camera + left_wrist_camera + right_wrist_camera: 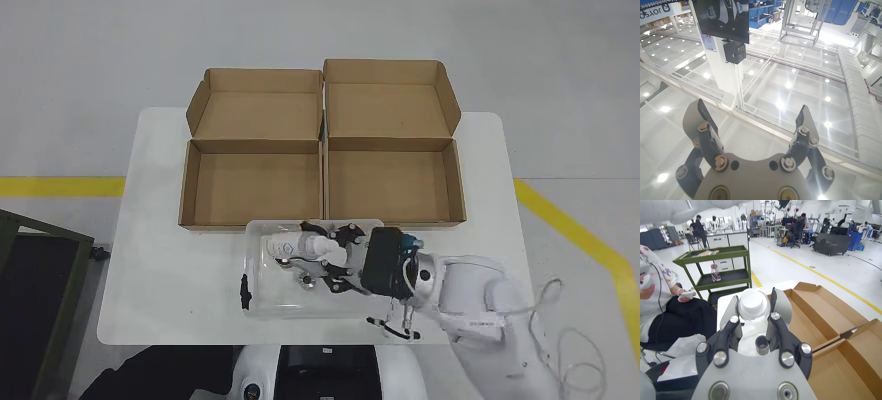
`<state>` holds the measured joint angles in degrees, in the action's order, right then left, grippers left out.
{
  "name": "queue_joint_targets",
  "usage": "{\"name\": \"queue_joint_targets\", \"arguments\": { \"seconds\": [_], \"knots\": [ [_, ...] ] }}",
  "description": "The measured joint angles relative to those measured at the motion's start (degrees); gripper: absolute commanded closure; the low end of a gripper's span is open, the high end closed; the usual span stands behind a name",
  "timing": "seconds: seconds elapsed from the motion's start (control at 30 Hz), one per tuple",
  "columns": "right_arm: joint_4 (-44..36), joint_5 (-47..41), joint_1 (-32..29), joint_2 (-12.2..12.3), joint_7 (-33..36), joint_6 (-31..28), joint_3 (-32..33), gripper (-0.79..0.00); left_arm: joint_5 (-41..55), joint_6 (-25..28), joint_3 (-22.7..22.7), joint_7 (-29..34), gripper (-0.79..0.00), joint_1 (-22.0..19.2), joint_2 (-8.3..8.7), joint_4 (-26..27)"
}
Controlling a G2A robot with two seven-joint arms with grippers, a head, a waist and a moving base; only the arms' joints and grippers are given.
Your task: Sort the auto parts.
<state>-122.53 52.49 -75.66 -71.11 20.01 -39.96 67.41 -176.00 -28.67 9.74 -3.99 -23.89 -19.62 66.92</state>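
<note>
A clear bin (300,306) is set at the near edge of a white table (160,260). Two open boxes (255,185) (392,185) are placed side by side just behind it, with their lids folded back toward the far edge. A wide strip of tabletop is seen between the bin and the table's left edge, and a narrower one on the right, where the right arm is brought in across the bin's right rim. The right gripper (754,296) is closed on a bottle (753,307), which is clamped at the shoulder between the two fingers, within the bin's outline. The bottle's long axis is laid along the gripper's own line, and its cap is pointed back at the palm, toward the table's right side. The bottle is seen as a clear, rounded body topped by a stepped white cap. A short grey metal sleeve (762,345) is seen close to the palm, below the bottle. A small black part (243,290) is seen at the bin's left rim. The left gripper (752,113) is turned up toward the ceiling, with its fingers spread wide and nothing held between them.
</note>
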Motion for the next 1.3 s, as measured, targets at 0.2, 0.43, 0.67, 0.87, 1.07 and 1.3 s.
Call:
{"name": "queue_joint_targets", "arguments": {
  "seconds": [0.2,0.43,0.67,0.87,1.07,1.3],
  "knots": [
    [0.1,-5.25,-1.08,0.4,-4.16,-1.16,3.0,0.0,0.0,0.0,0.0,0.0,-0.785,0.0,0.0,0.0],
    [-1.36,-6.9,-2.2,0.89,-8.35,-2.1,7.3,0.0,0.0,0.0,0.0,0.0,-0.785,0.0,0.0,0.0],
    [-3.77,-5.95,-4.32,1.16,-13.3,-2.8,10.1,0.0,0.0,0.0,0.0,0.0,-0.785,0.0,0.0,0.0],
    [-5.2,-1.7,-6.26,1.18,-17.47,-1.34,11.04,0.0,0.0,0.0,0.0,0.0,-0.785,0.0,0.0,0.0],
    [-4.8,2.21,-7.57,1.23,-18.91,-0.18,10.45,0.0,0.0,0.0,0.0,0.0,-0.785,0.0,0.0,0.0],
    [-3.63,4.0,-7.35,1.38,-17.21,1.68,9.98,0.0,0.0,0.0,0.0,0.0,-0.785,0.0,0.0,0.0]
  ]
}}
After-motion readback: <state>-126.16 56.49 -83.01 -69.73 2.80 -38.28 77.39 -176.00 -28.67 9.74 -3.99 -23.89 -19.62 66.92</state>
